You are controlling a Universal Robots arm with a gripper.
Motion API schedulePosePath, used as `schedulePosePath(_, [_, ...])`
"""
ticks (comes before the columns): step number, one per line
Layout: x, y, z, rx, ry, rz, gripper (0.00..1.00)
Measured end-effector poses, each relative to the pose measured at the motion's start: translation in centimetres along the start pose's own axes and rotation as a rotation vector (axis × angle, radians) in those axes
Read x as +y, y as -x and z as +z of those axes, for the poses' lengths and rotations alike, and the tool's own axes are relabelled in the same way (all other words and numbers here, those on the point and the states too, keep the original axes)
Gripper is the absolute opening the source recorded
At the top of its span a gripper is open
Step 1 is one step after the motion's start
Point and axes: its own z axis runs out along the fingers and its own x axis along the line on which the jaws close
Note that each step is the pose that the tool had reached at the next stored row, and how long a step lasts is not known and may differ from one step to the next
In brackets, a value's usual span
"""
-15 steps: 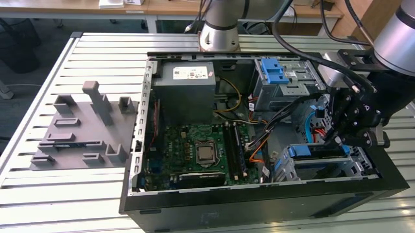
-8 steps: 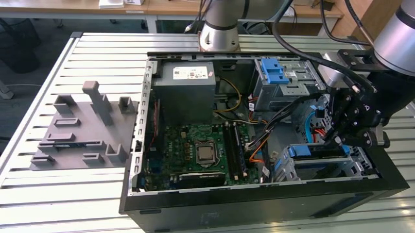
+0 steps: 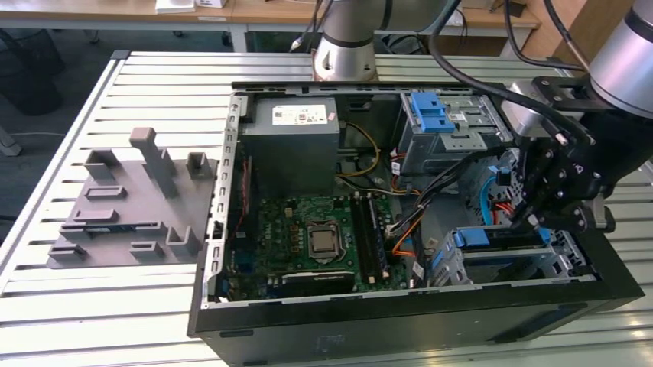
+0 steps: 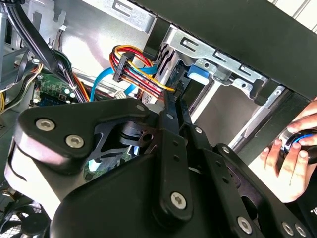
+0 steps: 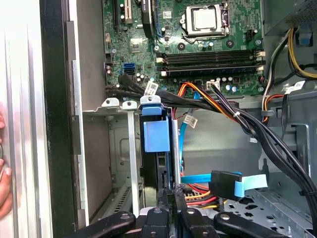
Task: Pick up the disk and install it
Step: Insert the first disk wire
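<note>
Black claw [image 5: 167, 194] tight on the edge-on disk [image 5: 156, 135], mostly hidden inside the drive cage [image 5: 99, 148].

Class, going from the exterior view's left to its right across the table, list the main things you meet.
First the grey moulded plastic fixture → green motherboard → black robot gripper.

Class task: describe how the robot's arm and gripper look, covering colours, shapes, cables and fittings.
The arm is built of smooth silver-grey cylinders with darker joints, and black cables loop alongside it. The gripper is black throughout: flat, rounded linkage plates pinned with silver screw heads.
</note>
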Motion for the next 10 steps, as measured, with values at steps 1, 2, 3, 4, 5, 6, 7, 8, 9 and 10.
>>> schedulePosePath(1, [0.0, 0.0, -0.03, 0.0, 0.0, 0.0, 0.16])
schedulePosePath(2, [0.0, 0.0, -0.03, -0.0002, 0.0, 0.0, 0.16])
schedulePosePath(3, [0.0, 0.0, -0.03, -0.0002, 0.0001, 0.0, 0.16])
schedulePosePath(4, [0.0, 0.0, -0.04, 0.0006, 0.0, 0.0, 0.16])
schedulePosePath(5, [0.0, 0.0, -0.04, 0.0015, -0.0001, -0.001, 0.16])
schedulePosePath(6, [0.0, -0.01, -0.04, 0.002, -0.0001, -0.002, 0.16])
schedulePosePath(7, [0.0, -0.01, -0.04, 0.0021, -0.0002, -0.003, 0.16])
schedulePosePath(8, [0.0, -0.02, -0.02, 0.002, -0.0002, -0.003, 0.16])
schedulePosePath(9, [0.0, -0.02, 0.01, 0.0018, -0.0002, -0.004, 0.16])
schedulePosePath(10, [0.0, -0.02, 0.04, 0.0018, -0.0002, -0.005, 0.16])
